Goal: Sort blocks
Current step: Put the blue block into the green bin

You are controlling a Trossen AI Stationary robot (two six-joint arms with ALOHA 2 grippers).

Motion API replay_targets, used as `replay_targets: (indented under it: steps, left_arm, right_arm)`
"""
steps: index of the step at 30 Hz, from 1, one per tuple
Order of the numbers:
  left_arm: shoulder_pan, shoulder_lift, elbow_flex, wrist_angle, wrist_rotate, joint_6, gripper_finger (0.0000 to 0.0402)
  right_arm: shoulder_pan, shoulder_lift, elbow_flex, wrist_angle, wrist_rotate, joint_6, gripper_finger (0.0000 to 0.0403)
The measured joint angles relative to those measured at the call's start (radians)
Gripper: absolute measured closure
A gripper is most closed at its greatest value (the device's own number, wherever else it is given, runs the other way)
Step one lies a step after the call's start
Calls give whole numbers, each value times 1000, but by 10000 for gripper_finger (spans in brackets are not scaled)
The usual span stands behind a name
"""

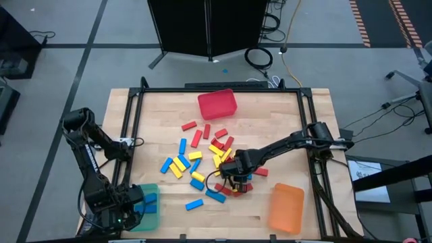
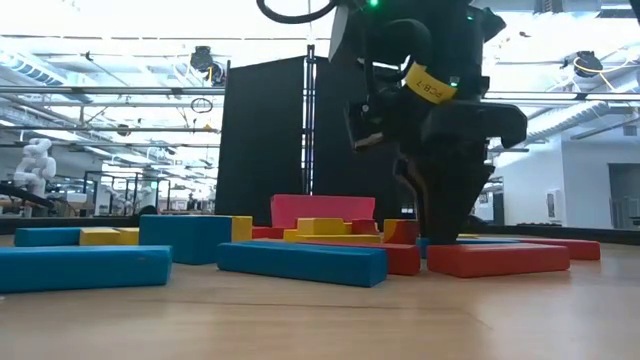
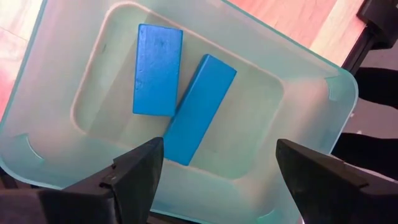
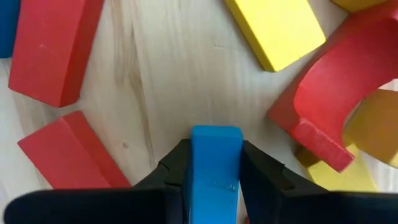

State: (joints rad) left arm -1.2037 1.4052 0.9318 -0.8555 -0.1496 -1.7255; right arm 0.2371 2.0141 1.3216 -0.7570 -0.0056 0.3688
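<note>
Red, yellow and blue blocks (image 1: 202,158) lie scattered flat on the middle of the wooden table. My right gripper (image 1: 236,181) stands among them, pointing down, shut on a blue block (image 4: 214,149). Red blocks (image 4: 50,50) and a yellow one (image 4: 277,28) lie close around it. My left gripper (image 3: 219,149) is open above the green bin (image 3: 348,87) at the table's near left corner. Two blue blocks (image 3: 158,68) lie flat on the bin's floor, touching each other. My right gripper pinches the blue block between its two fingers, which sit on the two long sides near one end (image 4: 214,140). The fingers (image 4: 258,171) come from above, pointing down. The gripper hides the rest of the block, and it is not yet lifted clear.
A red bin (image 1: 217,103) stands at the table's far middle and an orange bin (image 1: 286,208) at the near right. A red arch-shaped piece (image 4: 336,93) and yellow blocks crowd one side of my right gripper. Bare wood shows along the near edge (image 1: 223,216).
</note>
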Motion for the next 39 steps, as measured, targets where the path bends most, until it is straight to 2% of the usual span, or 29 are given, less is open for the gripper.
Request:
replay_targets:
  steps: [3, 6, 13, 16, 22, 25, 29, 31, 33, 36, 39]
  left_arm:
    - [0, 0, 0, 5, -11, -23, 84]
    - [0, -11, 4, 22, -73, -27, 84]
    - [35, -67, 32, -7, -337, -49, 84]
    - [66, -105, 32, -54, -509, -42, 84]
    - [187, -189, 32, -202, -984, -45, 85]
    - [272, -237, 32, -176, -1088, 32, 85]
    - [368, -288, 32, 13, -1086, 288, 85]
    - [403, -306, 32, 185, -1068, 486, 85]
    - [437, -319, 32, 385, -1005, 724, 85]
    - [497, -326, 32, 678, -799, 1082, 85]
    - [564, -326, 32, 855, -558, 1274, 85]
  right_arm:
    - [0, -19, 3, -1, 0, 13, 319]
    - [2, -55, 28, -15, 15, 15, 319]
    - [-8, -215, 123, 47, 141, 37, 319]
    - [-22, -299, 156, 168, 170, 28, 319]
    - [-61, -405, 159, 512, 161, -21, 319]
    - [-76, -424, 159, 641, 138, -37, 319]
    - [-86, -418, 159, 779, 108, -57, 319]
    - [-88, -408, 159, 848, 103, -67, 319]
    - [-90, -407, 159, 878, 101, -75, 319]
    - [-92, -407, 159, 914, 99, -96, 319]
    - [-92, -410, 159, 936, 73, -105, 319]
